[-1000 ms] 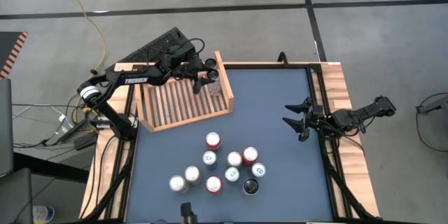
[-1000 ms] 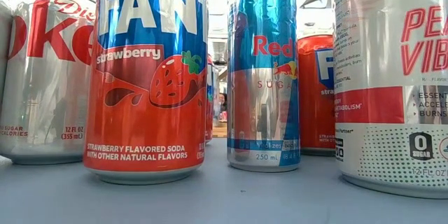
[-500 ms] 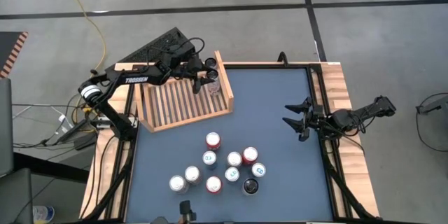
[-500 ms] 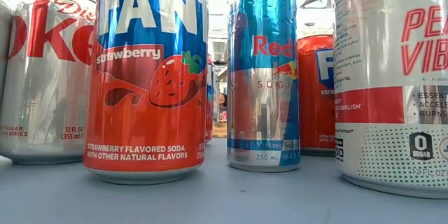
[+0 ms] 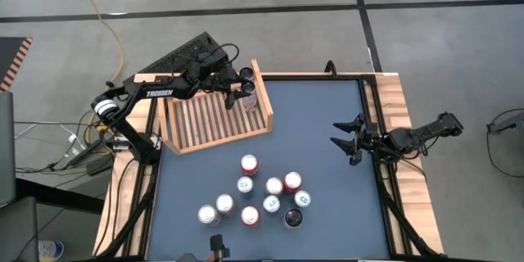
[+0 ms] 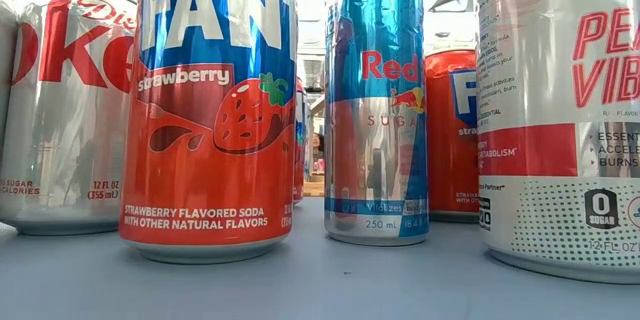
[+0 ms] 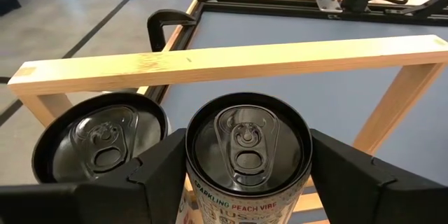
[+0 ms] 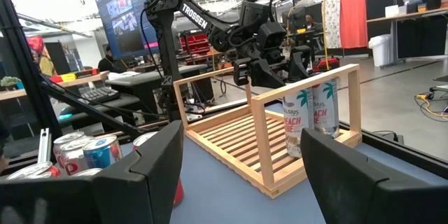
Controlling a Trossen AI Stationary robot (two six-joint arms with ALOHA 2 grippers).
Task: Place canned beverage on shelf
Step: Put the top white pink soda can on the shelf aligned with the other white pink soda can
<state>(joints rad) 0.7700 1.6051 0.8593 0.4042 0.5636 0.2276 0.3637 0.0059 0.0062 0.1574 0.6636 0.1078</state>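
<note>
The shelf [image 5: 213, 119], a light-wood slatted rack with raised side boards, stands at the table's far left. My left gripper [image 5: 244, 90] is shut on a peach-labelled can [image 7: 245, 147] in the shelf's far right corner. A second can [image 7: 101, 147] stands right beside the first one. The right wrist view shows both cans [image 8: 311, 119] upright on the slats, under the left arm. My right gripper [image 5: 348, 139] waits open by the table's right edge, nothing between its fingers. My left gripper pinches the peach can between its two fingers, which lie on opposite sides of the can's upper wall [image 7: 192, 182], just below the rim. The fingers [image 7: 343, 175] come nearly level from the table's left. The can stands upright, its bottom [image 8: 297, 155] on the shelf's slats.
Several more cans [image 5: 262, 196] stand grouped on the blue table near its front edge, filling the low view [image 6: 215, 110]. A black ridged box [image 5: 192, 49] lies beyond the shelf's far side. The shelf's top rail [image 7: 231, 63] runs just past the held can.
</note>
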